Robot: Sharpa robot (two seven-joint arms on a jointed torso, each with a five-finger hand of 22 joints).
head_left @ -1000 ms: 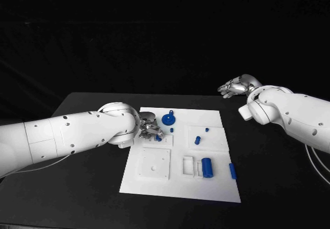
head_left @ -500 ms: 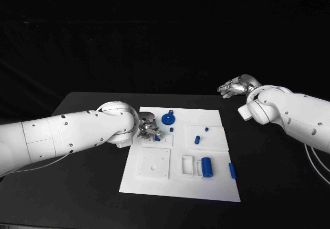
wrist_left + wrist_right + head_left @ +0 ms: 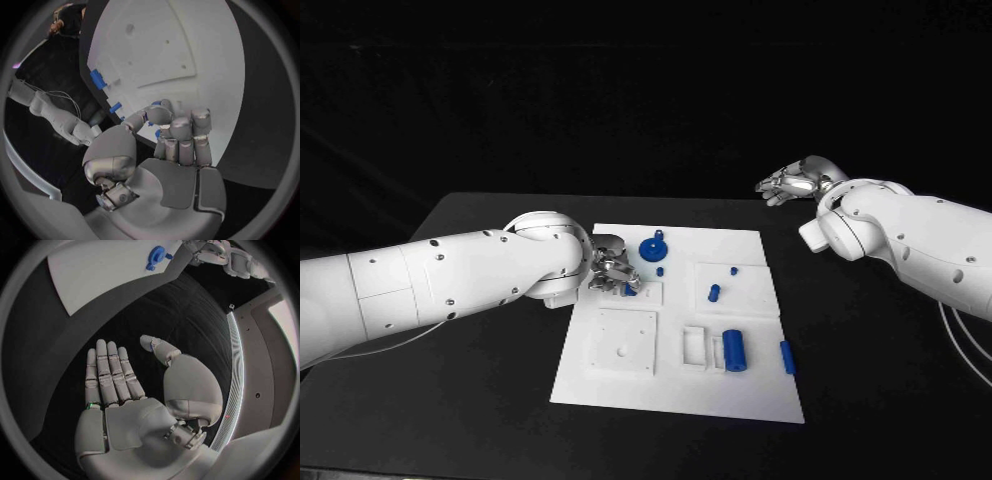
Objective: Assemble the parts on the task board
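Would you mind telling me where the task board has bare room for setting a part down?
The task board is bare along its near edge, below the square recess. It is crowded around the left hand and round blue part.

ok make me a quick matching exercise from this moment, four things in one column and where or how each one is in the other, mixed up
Things:
1. left hand
2. right hand
3. large blue cylinder
4. round blue part with a loop

Places or states:
A. lying near the task board's near edge, beside a slot
B. raised off the board past its far right corner, holding nothing
C. fingers closed on a small blue part
D. on the board's far part, just beyond the left hand

Pairs: 1-C, 2-B, 3-A, 4-D
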